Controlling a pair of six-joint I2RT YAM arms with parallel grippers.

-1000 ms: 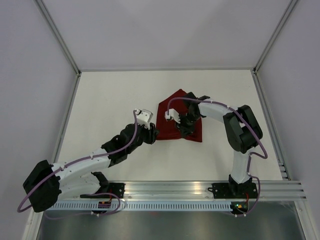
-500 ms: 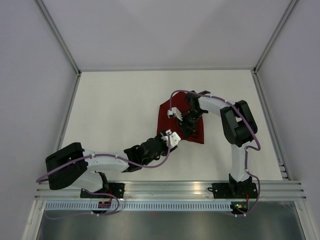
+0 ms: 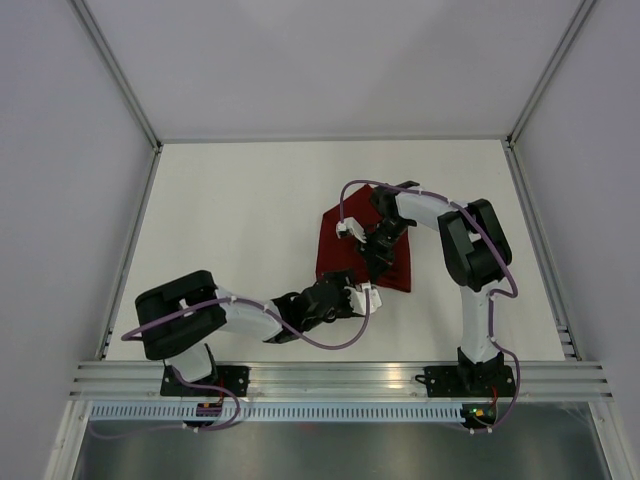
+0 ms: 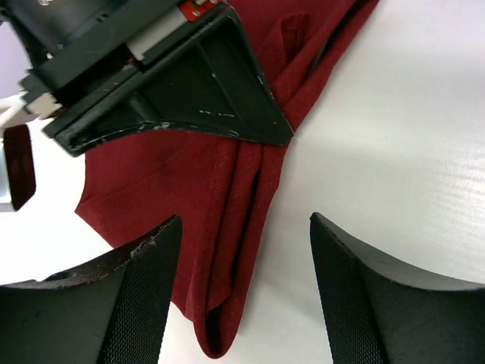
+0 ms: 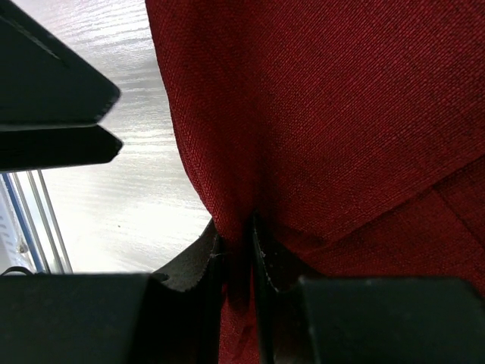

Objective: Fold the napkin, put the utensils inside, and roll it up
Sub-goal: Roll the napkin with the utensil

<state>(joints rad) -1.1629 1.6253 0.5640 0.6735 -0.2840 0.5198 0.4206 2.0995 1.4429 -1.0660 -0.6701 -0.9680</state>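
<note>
The dark red napkin [image 3: 334, 243] lies bunched and partly folded right of the table's middle. My right gripper [image 3: 376, 254] pinches the napkin at its near edge; in the right wrist view the right gripper [image 5: 236, 250] is shut on a pinched fold of the napkin [image 5: 326, 114]. My left gripper [image 3: 366, 297] sits at the napkin's near corner. In the left wrist view the left gripper [image 4: 244, 297] is open, its fingers [image 4: 136, 303] standing either side of a folded tip of the napkin [image 4: 227, 220] without touching it. The utensils are out of view.
The right gripper's black body [image 4: 182, 83] hangs just beyond the left fingers. Grey walls enclose the white table [image 3: 230, 220], and a metal rail [image 3: 340, 378] with both arm bases runs along the near edge.
My left arm has swung from the napkin's left side round to its near corner, and its jaws have opened wider. The right gripper has stayed shut on the cloth.
</note>
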